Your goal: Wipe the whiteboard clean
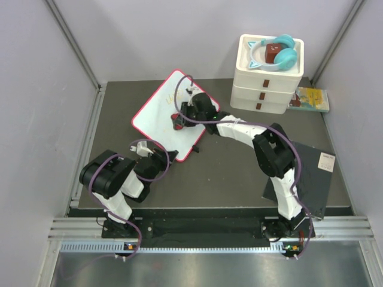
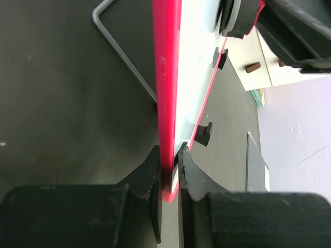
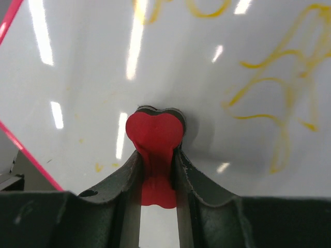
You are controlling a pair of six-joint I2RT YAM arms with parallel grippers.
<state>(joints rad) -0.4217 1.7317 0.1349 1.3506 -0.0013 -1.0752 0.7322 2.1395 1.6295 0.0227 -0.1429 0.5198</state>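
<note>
The whiteboard, white with a pink-red rim, lies tilted at the back left of the dark mat. Yellow scribbles show on it in the right wrist view. My left gripper is shut on the board's near rim; its fingers pinch the red edge from both sides. My right gripper is shut on a red heart-shaped eraser and presses its dark felt side against the white surface near the board's middle.
A white drawer stack stands at the back right, with teal headphones and a brown block on top. A yellow-green booklet lies beside it. A dark grey flat sheet lies at the right. Grey walls enclose the mat.
</note>
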